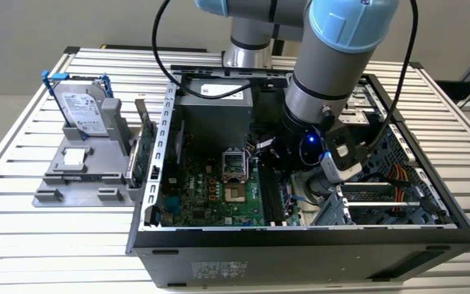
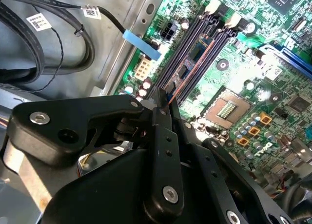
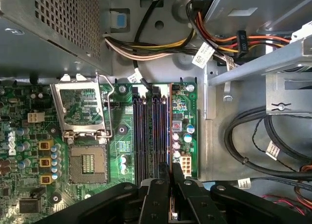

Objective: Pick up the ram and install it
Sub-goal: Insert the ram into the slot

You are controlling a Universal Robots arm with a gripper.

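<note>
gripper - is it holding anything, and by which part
The gripper holds the ram edge-on by its near end, over the memory slots.

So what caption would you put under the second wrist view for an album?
End effector holding the ram edge-on over the motherboard's memory slots.

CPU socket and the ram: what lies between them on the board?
In the first wrist view, empty memory slots lie between the CPU socket and the ram, which the gripper holds edge-on.

Gripper fingers closed on ram, edge-on above motherboard memory slots.
</note>
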